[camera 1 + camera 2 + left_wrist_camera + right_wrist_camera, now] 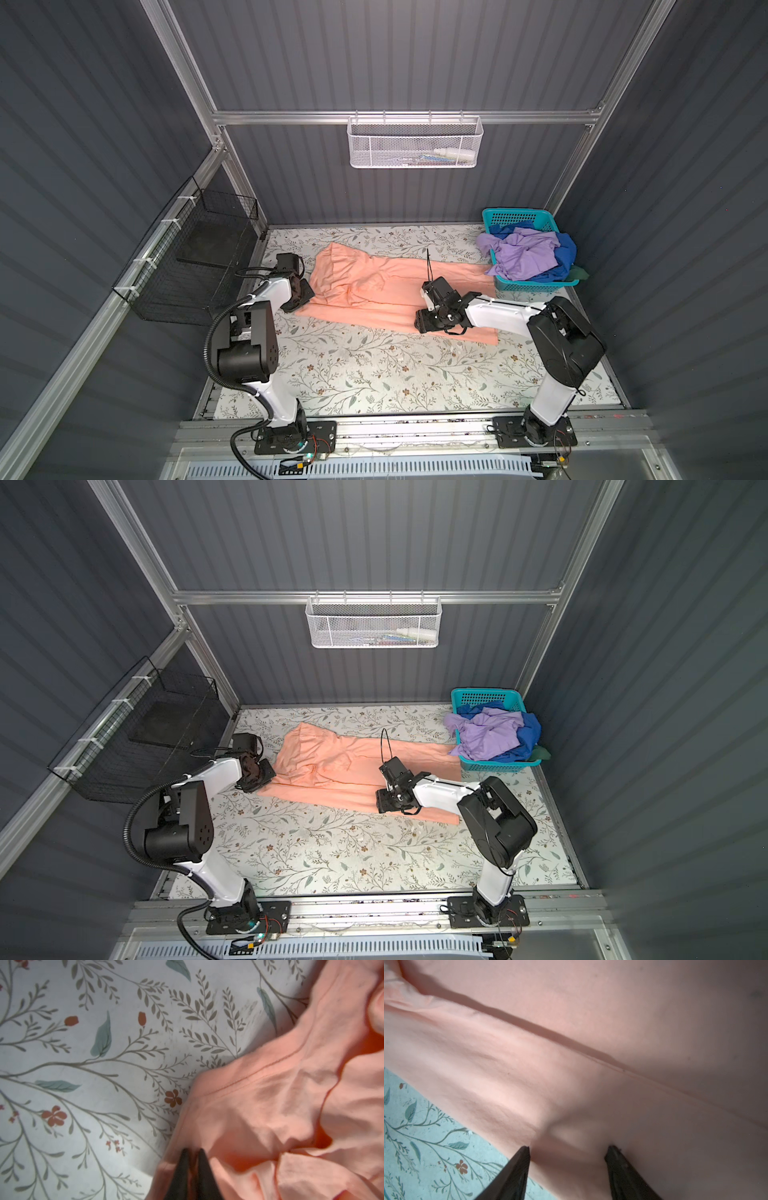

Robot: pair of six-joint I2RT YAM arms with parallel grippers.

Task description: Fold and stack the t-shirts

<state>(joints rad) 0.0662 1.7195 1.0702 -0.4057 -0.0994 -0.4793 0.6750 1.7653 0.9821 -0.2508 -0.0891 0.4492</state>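
Peach-orange cloth lies spread on the floral tabletop [374,374]: the peach-orange t-shirt [374,286] stretches between the two pincers, mostly flat but rumpled and doubled over near the left one. The left pincer [194,1152] sits at the shirt's stitched edge with its jaws drawn close, only a slit between them. Peach cloth shows in that slit, yet I cannot tell whether any of it is actually pinched. The right pincer [569,1148] stands with its jaws apart, its fingertips [524,1152] pressed onto the cloth just inside the shirt's near edge, a small ridge bunching between them.

The risks, as I judge them:

- If the right pincer closes on that ridge, it may take only the top layer. A lift would then peel the layers apart instead of carrying a clean fold.
- If the left pincer has no real hold, its end could slip free once the cloth is tensioned, and the fold would come out skewed.
- Uneven pulling could drag the whole shirt across the tabletop and deepen the creases beside the left pincer.
- Beyond the right pincer, the teal basket [536,284] holds a lavender t-shirt [523,253] and a royal blue t-shirt [565,249] that spill over its rim. The peach shirt's corner lies just beside it, so a wide swing could snag them.
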